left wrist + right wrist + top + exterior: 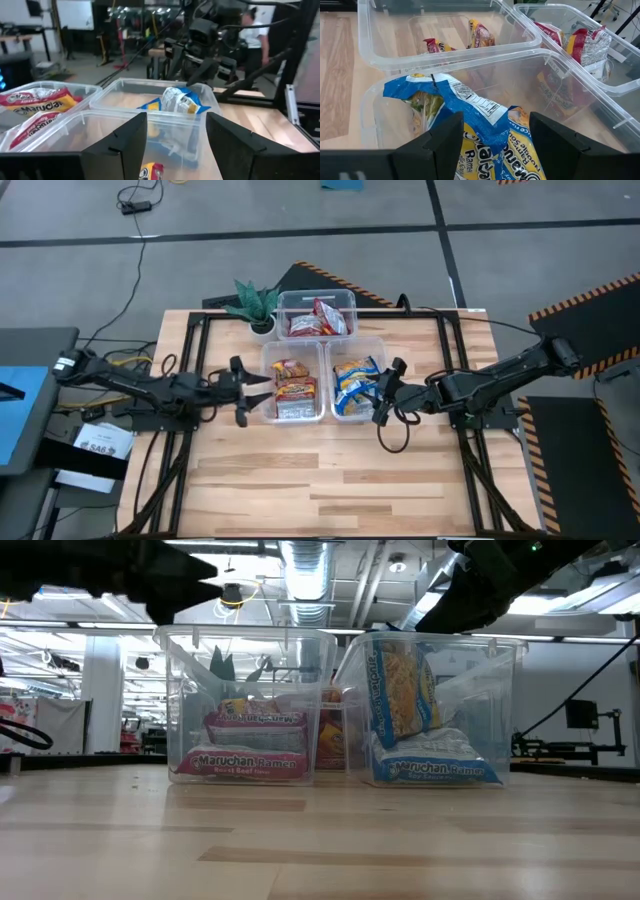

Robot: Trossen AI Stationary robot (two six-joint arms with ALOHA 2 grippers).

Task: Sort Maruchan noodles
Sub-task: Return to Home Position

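- Between my two hands, the Maruchan noodles (355, 385) sit sorted in clear bins (296, 422).
- Wide and empty, left hand (240, 392) hangs just outside a bin and right hand over one.
- Retreat, I judge, is straight outward.

Three bins (316, 294), perhaps ten packets (293, 388).

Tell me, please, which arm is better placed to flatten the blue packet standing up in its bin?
Likely right. The right gripper hovers open at that bin's rim, facing the blue packet; the left gripper sits beyond the neighbouring bin of red packets.
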